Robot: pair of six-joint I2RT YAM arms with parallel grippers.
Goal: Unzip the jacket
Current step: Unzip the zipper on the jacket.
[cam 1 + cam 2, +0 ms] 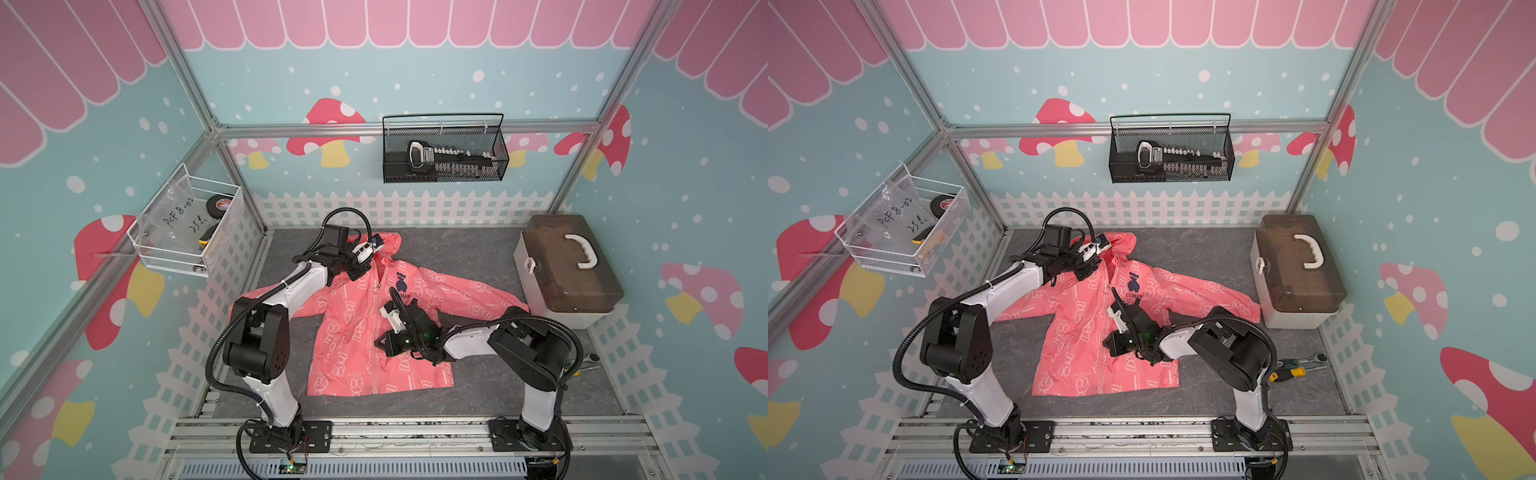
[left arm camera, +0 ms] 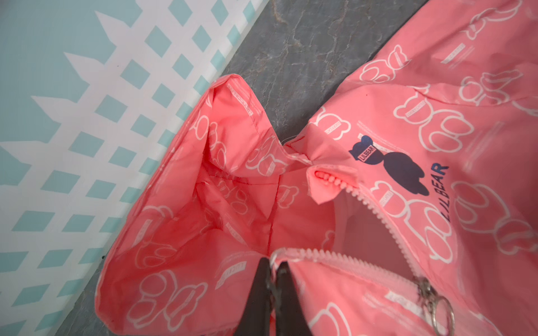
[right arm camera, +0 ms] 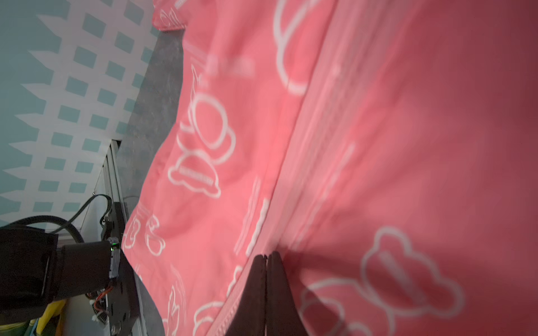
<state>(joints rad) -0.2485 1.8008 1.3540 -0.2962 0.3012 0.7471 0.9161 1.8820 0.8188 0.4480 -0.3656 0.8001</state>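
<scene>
Jacket (image 1: 353, 332) is showing coral pink all over, white bear-outline print repeating, navy bear logo (image 2: 401, 171) with navy lettering on the chest. Zipper teeth (image 2: 378, 215) are reading pale pink-white, ring pull (image 2: 442, 314) silver. Tabletop (image 1: 478, 257) is showing dark grey with marble veining. Walls (image 1: 374, 75) are running teal with white dots, pink scalloped band up top, red and pink mushrooms with yellow stems, white picket fence low. Far basket (image 1: 494, 166) is showing black mesh, left basket (image 1: 224, 232) white wire. Right toolbox (image 1: 548, 320) is pairing a cream base with a smoky brown lid and white handle. Left arm (image 1: 303, 282) and right arm (image 1: 465, 343) are mixing white and black; left gripper (image 2: 273, 263) and right gripper (image 3: 266, 257) are showing black.
</scene>
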